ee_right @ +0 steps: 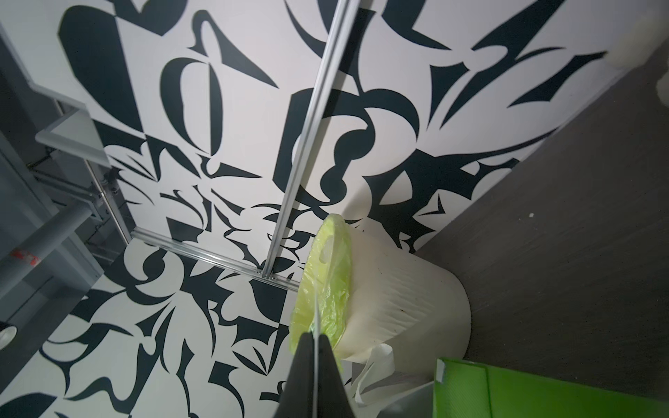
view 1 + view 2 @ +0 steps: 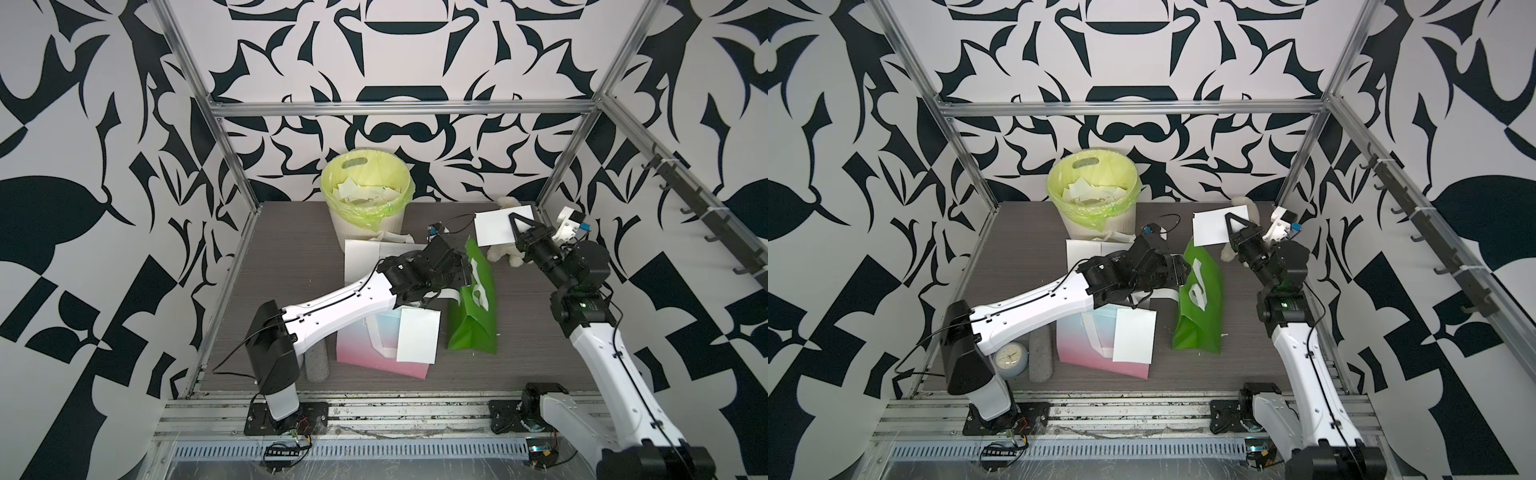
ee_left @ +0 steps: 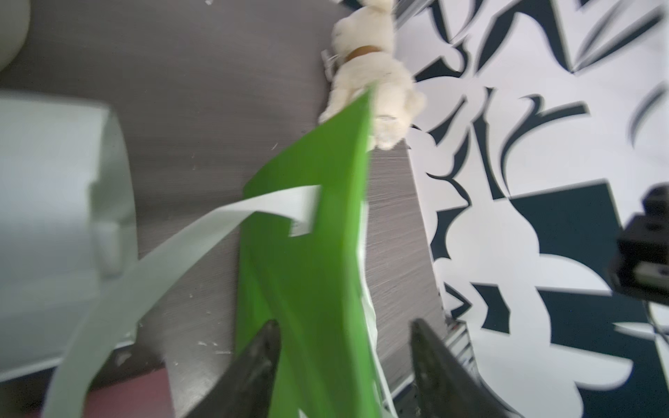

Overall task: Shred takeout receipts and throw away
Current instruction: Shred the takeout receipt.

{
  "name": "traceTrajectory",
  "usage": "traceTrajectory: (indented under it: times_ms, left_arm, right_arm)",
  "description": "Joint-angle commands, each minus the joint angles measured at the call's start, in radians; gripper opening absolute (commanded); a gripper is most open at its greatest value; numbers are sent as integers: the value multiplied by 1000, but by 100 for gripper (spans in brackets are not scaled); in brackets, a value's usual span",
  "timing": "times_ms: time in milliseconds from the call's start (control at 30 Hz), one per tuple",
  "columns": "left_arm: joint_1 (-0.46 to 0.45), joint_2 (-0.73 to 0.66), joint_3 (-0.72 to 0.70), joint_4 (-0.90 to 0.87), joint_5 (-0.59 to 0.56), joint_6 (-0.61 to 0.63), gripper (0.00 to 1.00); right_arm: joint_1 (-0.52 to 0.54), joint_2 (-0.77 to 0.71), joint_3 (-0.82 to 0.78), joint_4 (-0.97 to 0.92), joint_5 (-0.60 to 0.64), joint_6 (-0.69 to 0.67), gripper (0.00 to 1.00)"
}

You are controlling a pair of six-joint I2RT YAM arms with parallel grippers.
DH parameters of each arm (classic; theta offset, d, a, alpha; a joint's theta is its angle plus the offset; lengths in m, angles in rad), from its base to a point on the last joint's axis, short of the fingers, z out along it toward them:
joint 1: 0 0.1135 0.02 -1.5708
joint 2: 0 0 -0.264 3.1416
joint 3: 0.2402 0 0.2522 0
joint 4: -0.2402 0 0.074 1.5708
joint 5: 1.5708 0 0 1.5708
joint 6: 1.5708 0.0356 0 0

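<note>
A takeout receipt (image 2: 494, 228), a plain white sheet, hangs in the air at the back right with my right gripper (image 2: 516, 224) shut on its edge. The right wrist view shows that sheet edge-on (image 1: 315, 307) between the closed right gripper (image 1: 314, 334). A second receipt (image 2: 417, 336) lies on the pink-to-blue gift bag (image 2: 357, 345). Torn white scraps (image 2: 365, 193) fill the bin (image 2: 365, 224) with the yellow-green liner. My left gripper (image 3: 345, 343) stands open, its jaws empty in the air above the green bag (image 3: 311, 253).
The green bag (image 2: 473, 307) lies mid-table. A white tote bag (image 2: 361, 257) lies flat by the bin, under the left arm. A cream plush toy (image 2: 505, 253) sits at the back right. A grey cylinder (image 2: 318, 361) and a round clock (image 2: 1011, 359) stand by the left arm's base.
</note>
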Motion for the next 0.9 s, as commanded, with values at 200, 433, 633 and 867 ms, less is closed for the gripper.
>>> traceTrajectory:
  times_ms: [200, 433, 633, 867]
  left_arm:
    - [3, -304, -238, 286, 57, 363, 74]
    - [4, -544, -485, 562, 199, 608, 76]
    - [4, -593, -522, 625, 271, 698, 81]
    - [184, -665, -505, 625, 386, 674, 90]
  right_arm:
    - [-3, -215, -15, 73, -112, -314, 0]
    - [13, -273, -134, 456, -172, -243, 0]
    - [200, -189, -126, 598, -152, -264, 0]
    - [617, -29, -40, 551, 26, -614, 0]
